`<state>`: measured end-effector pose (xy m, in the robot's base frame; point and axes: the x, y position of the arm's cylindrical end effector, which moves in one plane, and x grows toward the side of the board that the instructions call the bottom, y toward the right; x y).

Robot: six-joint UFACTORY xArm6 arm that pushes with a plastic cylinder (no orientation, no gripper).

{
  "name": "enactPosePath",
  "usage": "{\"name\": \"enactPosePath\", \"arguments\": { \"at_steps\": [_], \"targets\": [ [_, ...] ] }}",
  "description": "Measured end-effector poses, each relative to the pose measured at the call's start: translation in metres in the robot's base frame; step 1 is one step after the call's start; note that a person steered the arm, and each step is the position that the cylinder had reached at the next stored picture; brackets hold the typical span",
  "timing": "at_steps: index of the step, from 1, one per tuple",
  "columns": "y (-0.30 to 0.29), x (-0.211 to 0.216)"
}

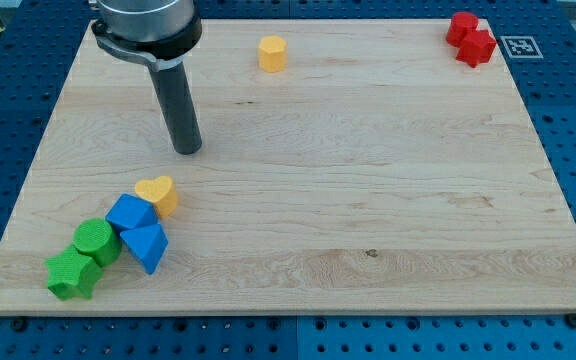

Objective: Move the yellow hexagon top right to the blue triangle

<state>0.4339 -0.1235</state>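
Observation:
The yellow hexagon (272, 53) stands near the view's top, left of centre. The blue triangle (147, 246) lies at the view's bottom left, touching a blue block (130, 213) just above it. My tip (188, 149) rests on the board, left of centre, well below and left of the yellow hexagon and above the blue blocks. It touches no block.
A yellow heart (157, 194) sits just above right of the blue block. A green cylinder (95, 241) and a green star (71, 274) lie left of the blue triangle. A red block (470, 39) sits at the top right corner of the wooden board (368, 180).

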Motion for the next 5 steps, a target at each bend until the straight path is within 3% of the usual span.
{"name": "enactPosePath", "arguments": {
  "at_steps": [1, 3, 4, 5],
  "targets": [
    [0.0, -0.015],
    [0.0, -0.141],
    [0.02, -0.207],
    [0.084, -0.221]
  ]
}}
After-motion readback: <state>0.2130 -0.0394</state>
